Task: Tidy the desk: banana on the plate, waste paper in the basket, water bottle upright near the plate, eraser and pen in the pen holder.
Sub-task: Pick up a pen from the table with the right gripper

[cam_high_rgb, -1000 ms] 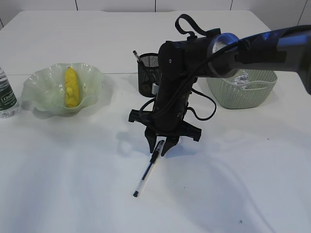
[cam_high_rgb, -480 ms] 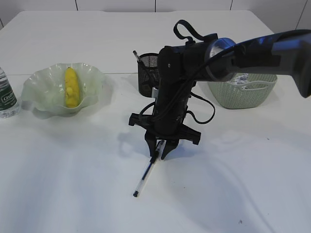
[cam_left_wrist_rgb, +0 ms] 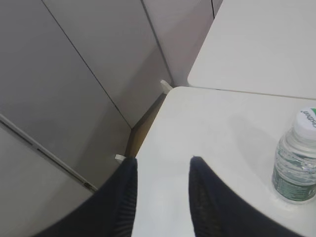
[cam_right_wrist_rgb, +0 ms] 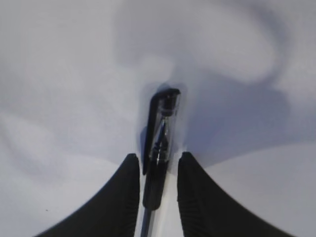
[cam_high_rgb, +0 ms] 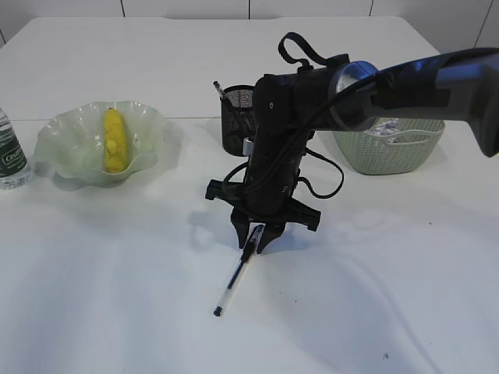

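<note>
Right now the right gripper is down at the middle of the desk, pointing straight at the tabletop, with the capped end of the pen between its two black fingers. From the wrist camera the fingers sit close on either side of the pen's cap and clip, with only slivers of white showing between them and the barrel; whether they are actually pinching it I cannot tell. The pen lies flat on the desk, its long axis running on a diagonal: the capped end is up under the gripper, towards the pen holder, and the dark tip points towards the near edge and a little to the left. The pen holder stands behind the arm with a dark stick-like thing poking out of its rim. To the right, the basket holds the waste paper. On the left the banana lies in the plate, its length running away from the near edge. The water bottle stands upright at the far left edge of the desk, just beside the plate. The left gripper hangs above that same corner near the bottle, its fingers apart with nothing between them.
</note>
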